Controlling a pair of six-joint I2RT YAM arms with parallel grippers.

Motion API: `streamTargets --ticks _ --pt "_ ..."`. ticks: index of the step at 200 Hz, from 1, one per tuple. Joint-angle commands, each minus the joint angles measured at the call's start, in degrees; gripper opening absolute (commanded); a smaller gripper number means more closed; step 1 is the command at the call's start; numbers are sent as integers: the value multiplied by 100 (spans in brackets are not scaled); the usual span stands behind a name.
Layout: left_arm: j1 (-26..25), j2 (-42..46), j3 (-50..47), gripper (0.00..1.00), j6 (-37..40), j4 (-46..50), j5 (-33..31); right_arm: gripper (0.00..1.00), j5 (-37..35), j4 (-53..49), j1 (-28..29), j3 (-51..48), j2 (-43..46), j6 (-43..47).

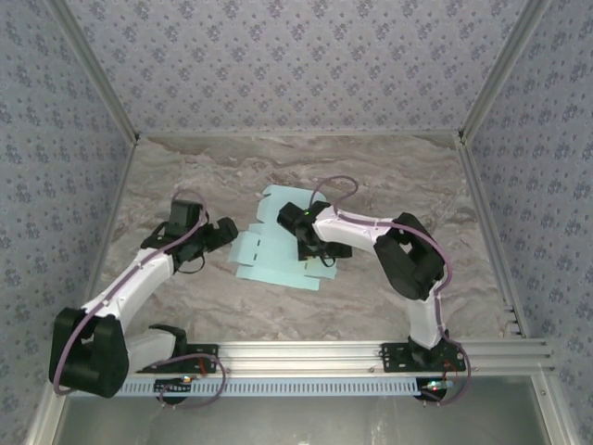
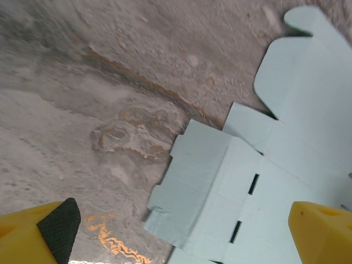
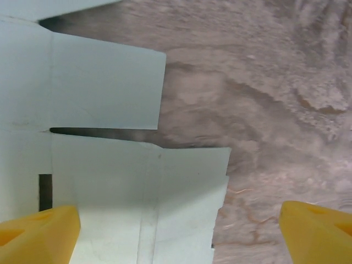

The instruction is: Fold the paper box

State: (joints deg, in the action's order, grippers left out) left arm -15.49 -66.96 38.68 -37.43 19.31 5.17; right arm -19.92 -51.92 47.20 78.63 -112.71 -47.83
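Both jaws gape empty; paper box [image 1: 269,252] lies flat under our right gripper [image 3: 176,231], just beyond left gripper [image 2: 179,234], so we'd pinch flaps at creases.

Paper box [image 3: 104,187] partly beyond picture edges

Bare tabletop [image 1: 398,176] lies open behind and in front of the flat paper box [image 1: 267,252]. The right end effector [image 1: 315,250] sits over its right half, the left end effector [image 1: 226,232] just off its left edge. Walls [image 1: 296,56] enclose three sides.
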Motion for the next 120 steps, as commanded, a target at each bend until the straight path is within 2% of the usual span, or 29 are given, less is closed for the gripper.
streamTargets --ticks 1,34,65,93,99,120 --pt "-389 -236 68 99 307 -306 221 96 -318 -430 -375 -469 369 213" --pt "-893 -871 299 99 288 -424 94 97 -548 0 -835 -978 910 898" --pt "-1382 -1259 523 99 515 -371 -192 98 -26 213 -1250 -1362 1479 1592" --pt "-1705 -1406 688 99 744 -404 -225 98 781 435 -1585 -1604 2264 1911" --pt "-1772 -1440 740 96 813 -386 -258 98 1065 484 -1646 -1660 2362 2007" --pt "-2080 -1681 1069 94 1093 59 -835 97 2065 637 -1613 -1789 2557 2152"
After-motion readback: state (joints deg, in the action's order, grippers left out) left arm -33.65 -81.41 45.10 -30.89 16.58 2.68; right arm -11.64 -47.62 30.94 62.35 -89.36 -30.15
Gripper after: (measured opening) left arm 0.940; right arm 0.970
